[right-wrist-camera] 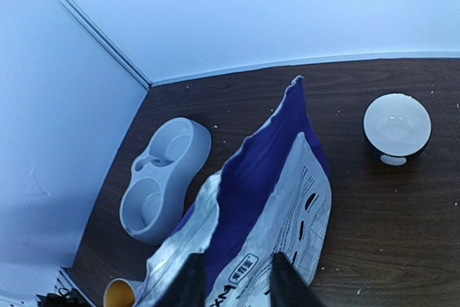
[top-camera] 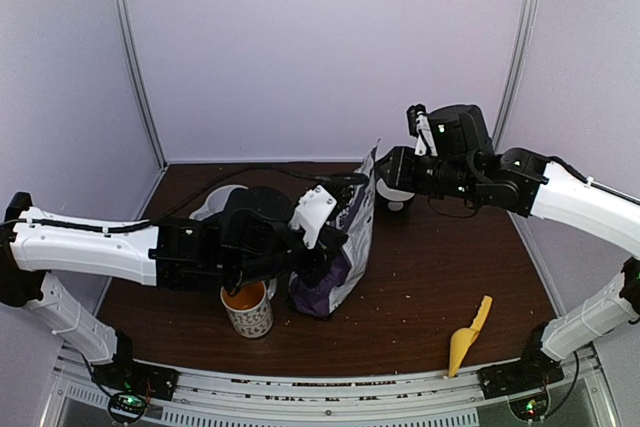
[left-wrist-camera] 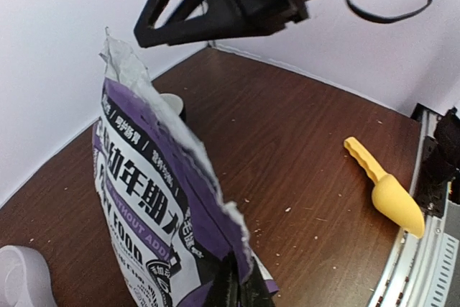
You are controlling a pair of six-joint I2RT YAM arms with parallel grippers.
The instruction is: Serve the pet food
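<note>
A robot test cell in a lab is shown, not a home. A dark wood-grain table (top-camera: 450, 287) is boxed in by plain pale wall panels (top-camera: 320, 47), which are joined at the corners by metal strips (top-camera: 135, 57). Two white-and-black robot arms, the left arm (top-camera: 90, 247) and the right arm (top-camera: 580, 197), are mounted at the near edge, where a slotted aluminium rail (top-camera: 330, 392) is fitted (small green lights (top-camera: 128, 405) are lit at the bases). Household items are laid out only as props: a purple pet-food bag (top-camera: 345, 272), a grey double feeder (right-wrist-camera: 162, 177), a patterned mug (top-camera: 247, 309), a yellow scoop (top-camera: 468, 337) and a bowl (right-wrist-camera: 397, 127).
</note>
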